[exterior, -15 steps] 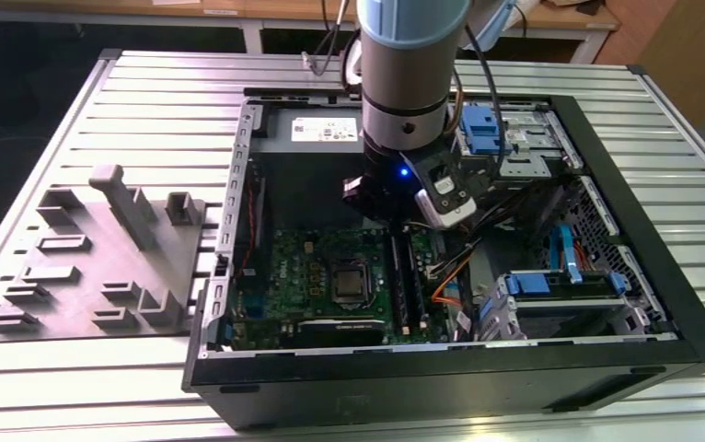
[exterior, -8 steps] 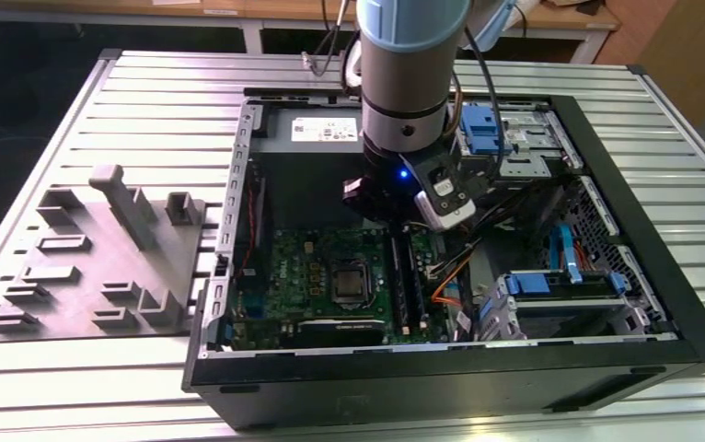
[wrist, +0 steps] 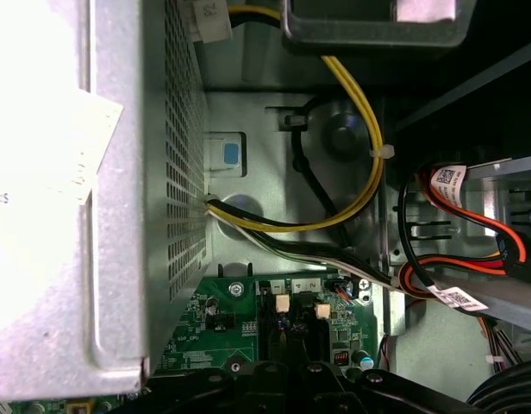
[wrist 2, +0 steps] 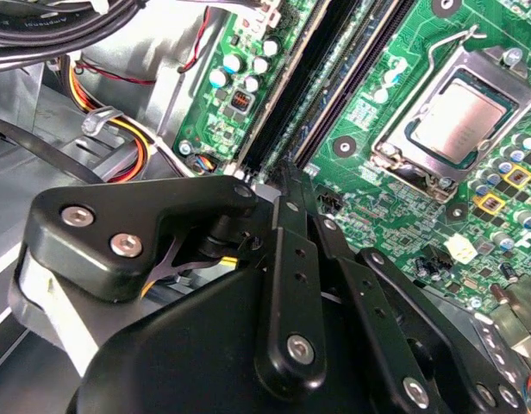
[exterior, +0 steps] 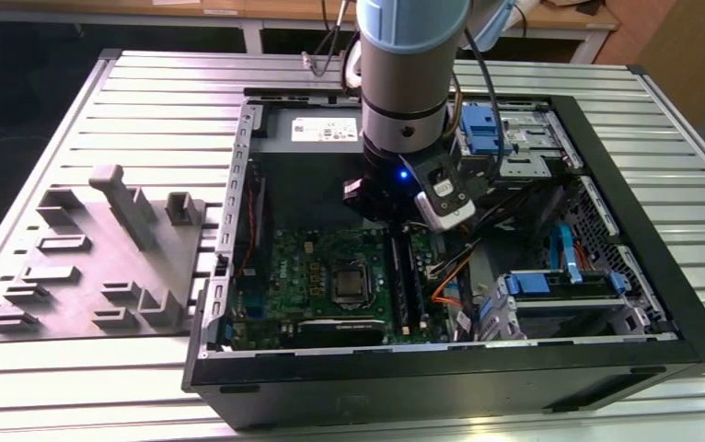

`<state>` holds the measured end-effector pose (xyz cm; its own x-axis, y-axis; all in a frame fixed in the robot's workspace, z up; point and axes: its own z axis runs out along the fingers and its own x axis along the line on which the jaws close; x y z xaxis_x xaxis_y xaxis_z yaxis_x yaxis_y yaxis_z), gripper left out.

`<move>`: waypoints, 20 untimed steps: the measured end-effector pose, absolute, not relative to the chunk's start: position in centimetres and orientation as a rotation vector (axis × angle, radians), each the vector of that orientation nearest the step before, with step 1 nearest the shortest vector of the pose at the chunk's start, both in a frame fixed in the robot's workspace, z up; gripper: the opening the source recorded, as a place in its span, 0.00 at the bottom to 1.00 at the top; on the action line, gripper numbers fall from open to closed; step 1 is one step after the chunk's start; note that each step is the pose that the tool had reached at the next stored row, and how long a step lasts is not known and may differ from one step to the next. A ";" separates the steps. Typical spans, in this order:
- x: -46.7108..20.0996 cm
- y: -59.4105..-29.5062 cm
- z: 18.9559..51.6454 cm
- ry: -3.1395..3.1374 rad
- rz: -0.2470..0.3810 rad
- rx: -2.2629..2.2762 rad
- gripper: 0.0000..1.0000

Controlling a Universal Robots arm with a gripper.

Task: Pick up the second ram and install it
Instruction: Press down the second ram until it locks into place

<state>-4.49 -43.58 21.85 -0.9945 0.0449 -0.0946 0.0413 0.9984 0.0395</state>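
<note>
Here, second ram beneath gripper

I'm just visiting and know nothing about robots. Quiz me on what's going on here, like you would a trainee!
1. True or false: the computer case lies open, its motherboard showing.
2. In the exterior view, on which side of the case is the grey tray?
3. The gripper is nearest: A) the memory slots, B) the tray, C) a keyboard.
Key: 1 true; 2 the exterior view's left; 3 A.
</note>
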 end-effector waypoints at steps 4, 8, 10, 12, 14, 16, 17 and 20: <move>-4.5 -43.6 21.8 3.045 0.057 0.066 0.10; -4.5 -43.6 21.8 3.045 0.057 0.066 0.10; -4.5 -43.6 21.8 3.045 0.057 0.066 0.10; -4.5 -43.6 21.8 3.045 0.057 0.066 0.10; -4.5 -43.6 21.8 3.045 0.057 0.066 0.10; -4.5 -43.6 21.8 3.045 0.057 0.066 0.10; -4.5 -43.6 21.8 3.045 0.057 0.066 0.10; -4.5 -43.6 21.8 3.045 0.057 0.066 0.10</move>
<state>-4.49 -43.58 21.76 -0.9945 0.0448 -0.0945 0.0413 0.9984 0.0395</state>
